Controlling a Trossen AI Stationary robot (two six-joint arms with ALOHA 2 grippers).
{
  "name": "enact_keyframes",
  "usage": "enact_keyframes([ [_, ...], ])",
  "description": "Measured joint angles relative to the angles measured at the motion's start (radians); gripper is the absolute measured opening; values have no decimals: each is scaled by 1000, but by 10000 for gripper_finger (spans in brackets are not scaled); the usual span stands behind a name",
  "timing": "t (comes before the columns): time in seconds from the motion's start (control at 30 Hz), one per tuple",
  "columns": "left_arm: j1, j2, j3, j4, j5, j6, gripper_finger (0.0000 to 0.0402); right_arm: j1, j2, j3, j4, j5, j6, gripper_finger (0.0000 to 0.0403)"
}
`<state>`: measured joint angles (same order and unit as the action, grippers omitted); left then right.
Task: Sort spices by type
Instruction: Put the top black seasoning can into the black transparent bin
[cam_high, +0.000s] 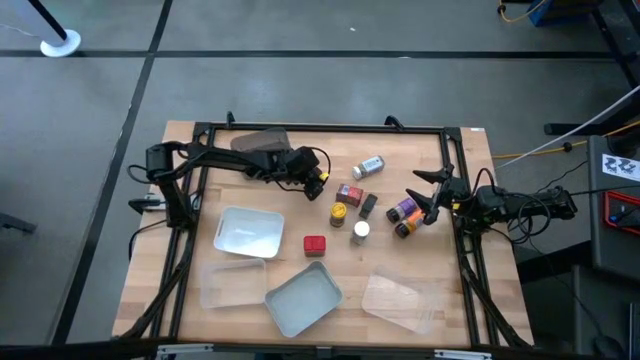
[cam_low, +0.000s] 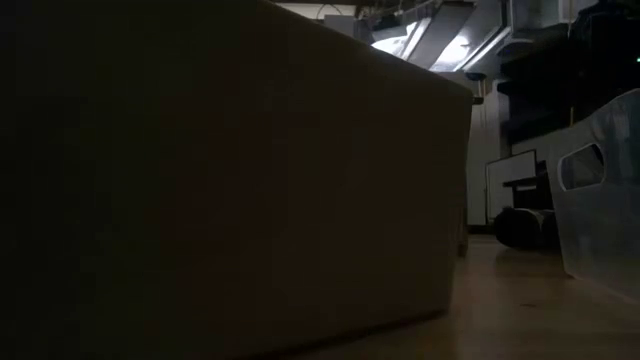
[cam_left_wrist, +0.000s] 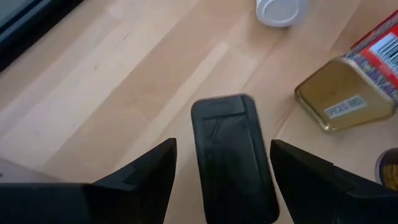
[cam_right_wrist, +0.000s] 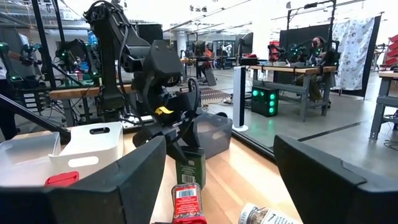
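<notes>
Evidently nothing was sorted: the spices (cam_high: 358, 205) lay loose just beyond the white tray (cam_high: 247, 232) (empty). Left gripper (cam_high: 322, 182) straddled a black box (cam_left_wrist: 233, 155), jaws wide; right gripper (cam_high: 431, 197) gaped too.

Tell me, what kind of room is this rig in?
Likely a robotics lab or workshop: other workbenches with equipment behind, a concrete floor, cables trailing off the wooden table.

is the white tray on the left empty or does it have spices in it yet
Empty. From above, the white tray shows only its bare floor; the spice containers, such as the red box, sit on the table outside it.
</notes>
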<state>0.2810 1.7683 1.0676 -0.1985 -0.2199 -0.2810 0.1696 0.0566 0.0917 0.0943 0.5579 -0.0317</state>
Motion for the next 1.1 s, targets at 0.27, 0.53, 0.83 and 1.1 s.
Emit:
enact_keyframes([
  [0.27,0,0,0,-4,0,0,147,0,0,0,0,0,0,298],
  [0.53,9,-8,0,-8,3,3,115,0,0,0,0,0,0,298],
  [0.83,47,-136,0,-35,3,13,116,0,0,0,0,0,0,298],
  [1.1,108,-298,0,-63,0,51,121,0,0,0,0,0,0,298],
])
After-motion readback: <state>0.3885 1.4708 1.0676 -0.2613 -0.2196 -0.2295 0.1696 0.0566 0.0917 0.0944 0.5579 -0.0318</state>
